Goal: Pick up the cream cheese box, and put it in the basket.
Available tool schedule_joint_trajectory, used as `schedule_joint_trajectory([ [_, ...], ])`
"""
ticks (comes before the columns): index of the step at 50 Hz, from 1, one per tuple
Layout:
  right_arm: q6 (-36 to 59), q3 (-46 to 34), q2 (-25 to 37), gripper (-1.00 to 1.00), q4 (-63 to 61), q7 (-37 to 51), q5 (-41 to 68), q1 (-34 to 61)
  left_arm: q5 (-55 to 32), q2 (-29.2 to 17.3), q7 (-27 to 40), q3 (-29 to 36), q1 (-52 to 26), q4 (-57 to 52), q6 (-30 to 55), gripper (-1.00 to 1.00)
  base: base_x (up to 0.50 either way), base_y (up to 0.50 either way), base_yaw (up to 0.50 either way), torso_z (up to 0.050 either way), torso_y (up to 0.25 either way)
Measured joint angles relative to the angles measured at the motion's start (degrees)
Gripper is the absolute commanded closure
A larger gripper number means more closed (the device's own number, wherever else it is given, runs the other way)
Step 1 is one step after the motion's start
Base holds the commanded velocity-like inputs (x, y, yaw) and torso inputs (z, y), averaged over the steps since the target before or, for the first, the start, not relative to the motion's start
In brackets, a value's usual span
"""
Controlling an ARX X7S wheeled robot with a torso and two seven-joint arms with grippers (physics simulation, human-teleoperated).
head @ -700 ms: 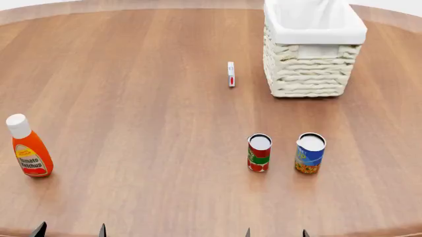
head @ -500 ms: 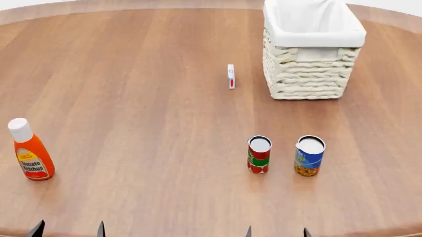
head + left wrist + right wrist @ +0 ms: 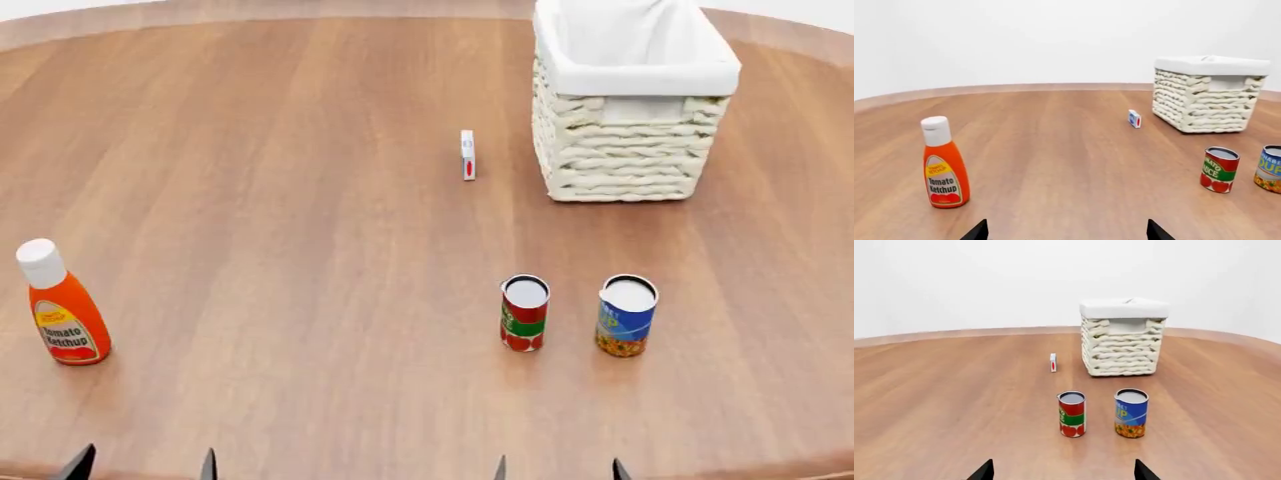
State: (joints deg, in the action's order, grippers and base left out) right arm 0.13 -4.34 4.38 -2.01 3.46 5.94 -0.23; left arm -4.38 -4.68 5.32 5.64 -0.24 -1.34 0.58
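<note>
The cream cheese box (image 3: 467,154) is a thin white carton with red and blue markings, standing on edge on the wooden table just left of the basket (image 3: 627,150). The wrist views also show the box (image 3: 1134,119) (image 3: 1053,362) and the cream woven basket (image 3: 1207,100) (image 3: 1121,347) with its white liner. My left gripper (image 3: 143,466) and right gripper (image 3: 558,468) sit at the table's near edge, only the dark fingertips showing. Both stand open, with nothing between the fingertips (image 3: 977,231) (image 3: 984,471), and far from the box.
An orange tomato ketchup bottle (image 3: 59,305) stands at the near left. A red can (image 3: 523,312) and a blue can (image 3: 626,315) stand side by side between my right gripper and the basket. The round table's edge (image 3: 267,8) curves behind.
The head view shifted slightly, so everything sits a few pixels lower than at first. Nothing on the table has moved and both grippers stay put.
</note>
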Motion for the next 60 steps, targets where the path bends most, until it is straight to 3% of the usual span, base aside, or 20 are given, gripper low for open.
schedule_joint_trajectory([
  [46,-1.3,-4.1,3.0,-1.0,1.7,0.2,3.5,0.4,-3.8,-2.7,2.2,2.8,-0.2,0.4,-0.7,-1.0,0.49,-0.18,0.0,0.0,0.0],
  [60,-1.0,-4.7,3.6,-1.0,1.5,0.8,4.3,0.6,-4.3,-3.2,2.9,3.4,-0.2,0.1,-0.8,-1.0,0.4,-0.39,0.0,0.0,0.001],
])
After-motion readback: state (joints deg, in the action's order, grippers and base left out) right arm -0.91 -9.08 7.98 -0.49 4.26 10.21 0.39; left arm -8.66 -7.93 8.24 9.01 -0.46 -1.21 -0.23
